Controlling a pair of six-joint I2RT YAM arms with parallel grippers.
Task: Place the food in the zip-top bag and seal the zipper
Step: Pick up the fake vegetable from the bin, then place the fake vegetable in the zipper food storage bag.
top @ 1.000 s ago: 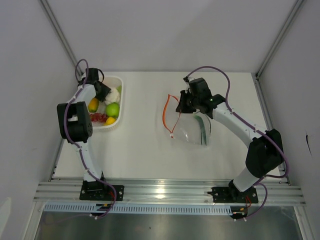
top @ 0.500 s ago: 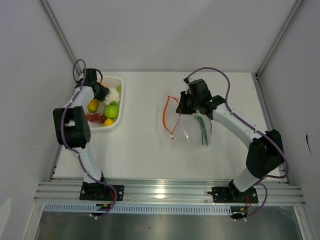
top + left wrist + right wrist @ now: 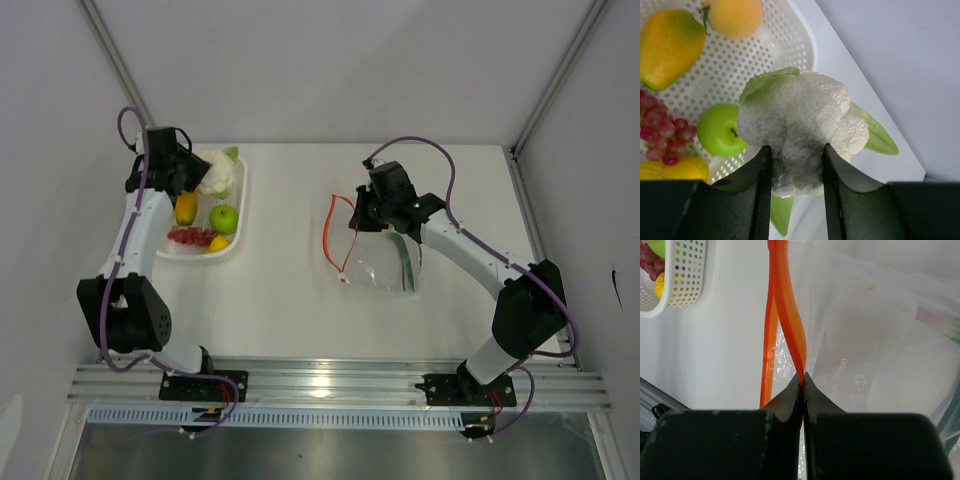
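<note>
My left gripper (image 3: 195,178) is shut on the white cauliflower (image 3: 219,172) with green leaves and holds it above the far end of the white mesh basket (image 3: 243,190); it fills the left wrist view (image 3: 800,120). In the basket lie a green apple (image 3: 224,218), a yellow-orange fruit (image 3: 186,208), red grapes (image 3: 188,236) and a yellow piece (image 3: 218,244). My right gripper (image 3: 362,212) is shut on the orange-red zipper (image 3: 790,320) of the clear zip-top bag (image 3: 385,262), holding its mouth up. A green band is part of the bag.
The basket stands at the table's left side near the left wall. The zipper's other strip (image 3: 332,235) curves down toward the table left of the bag. An orange ball (image 3: 735,17) shows in the basket in the left wrist view.
My left gripper has lifted the cauliflower out of the basket. My right gripper has shifted slightly left with the zipper.
</note>
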